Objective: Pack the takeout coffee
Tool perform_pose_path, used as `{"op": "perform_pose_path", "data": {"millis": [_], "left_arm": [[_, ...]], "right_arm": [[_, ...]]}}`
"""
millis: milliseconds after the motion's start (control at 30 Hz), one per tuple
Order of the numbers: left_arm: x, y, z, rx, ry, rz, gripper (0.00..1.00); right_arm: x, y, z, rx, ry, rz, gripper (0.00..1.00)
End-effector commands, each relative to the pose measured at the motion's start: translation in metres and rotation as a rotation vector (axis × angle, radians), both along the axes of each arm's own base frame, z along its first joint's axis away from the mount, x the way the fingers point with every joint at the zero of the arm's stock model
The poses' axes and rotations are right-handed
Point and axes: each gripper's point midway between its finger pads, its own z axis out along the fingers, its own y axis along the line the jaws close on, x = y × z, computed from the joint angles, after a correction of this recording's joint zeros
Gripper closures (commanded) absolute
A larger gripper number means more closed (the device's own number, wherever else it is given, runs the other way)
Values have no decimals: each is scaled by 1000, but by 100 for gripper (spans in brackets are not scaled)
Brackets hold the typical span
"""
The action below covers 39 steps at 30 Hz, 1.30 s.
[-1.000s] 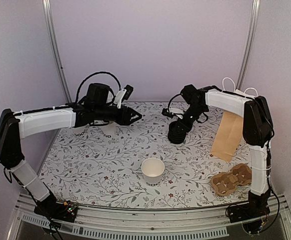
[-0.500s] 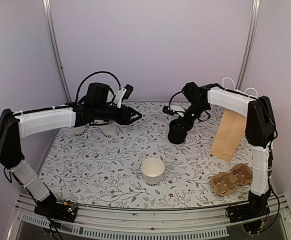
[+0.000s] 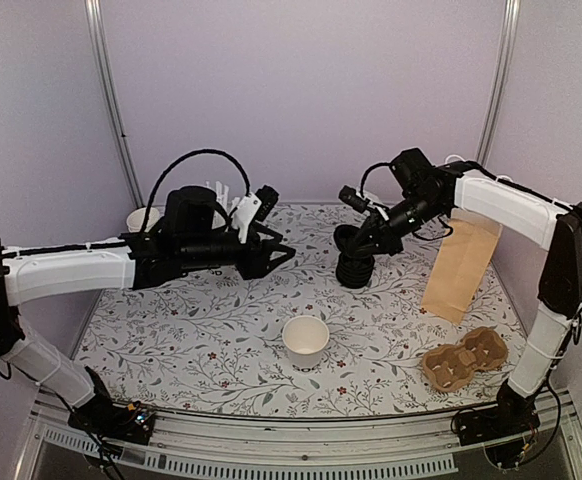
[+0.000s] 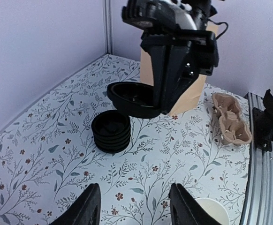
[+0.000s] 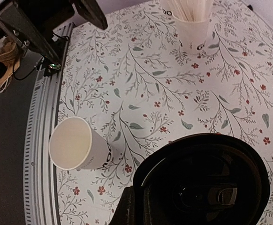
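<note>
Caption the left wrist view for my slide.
Right gripper holds a black lid above the lid stack, paper bag behind.

The right tool [image 3: 359, 232] is gripping a black lid [image 3: 344, 237] above the lid stack [image 3: 354, 271], upper centre. The left tool [image 3: 279, 255] is hovering, jaws parted, centre-left. A white cup [image 3: 305, 341] is standing lower centre.

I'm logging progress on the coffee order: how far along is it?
Done: the cup stands upright mid-table, lidless. In hand: the right claw grips one black lid above the lid stack. Remaining: press the lid on, then pack the cup into the carrier or paper bag; the left claw hangs open.
</note>
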Motion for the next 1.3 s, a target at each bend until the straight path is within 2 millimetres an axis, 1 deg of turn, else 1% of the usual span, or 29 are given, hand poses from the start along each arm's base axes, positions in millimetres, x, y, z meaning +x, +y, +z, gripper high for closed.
{"op": "perform_pose_path", "data": {"millis": [0,67,133,200,300,367,400,433,667,700,900,1100,1267], "left_arm": [[-31,-6,51,-34,-322,35,47],[-46,-6,62,-61,-387,72,43],[-59,-3,68,-111,-423,102,36],[-71,-5,66,-146,-441,111,33],[-81,-14,68,-204,-454,106,30],[-84,-20,74,-263,-454,104,22],[-85,-23,76,-289,-453,102,7],[-86,-26,78,-312,-457,100,1],[-90,-50,86,-446,-477,91,0],[-90,-54,89,-466,-486,88,0],[-89,-76,94,-511,-502,90,1],[-82,-88,96,-541,-456,96,0],[-80,-96,97,-553,-440,91,2]], "right_arm": [[-41,12,59,250,9,129,96],[-56,10,76,313,35,162,97],[-71,9,88,372,82,200,97],[-83,8,99,425,132,234,96],[-96,6,117,488,175,278,95],[-102,5,126,514,177,299,95],[-104,5,130,524,188,307,95],[-106,5,133,535,186,314,95],[-115,6,144,566,237,345,94],[-116,6,144,569,240,348,94],[-117,6,146,576,266,355,94],[-121,6,146,576,265,359,94],[-123,6,146,577,262,361,94]]}}
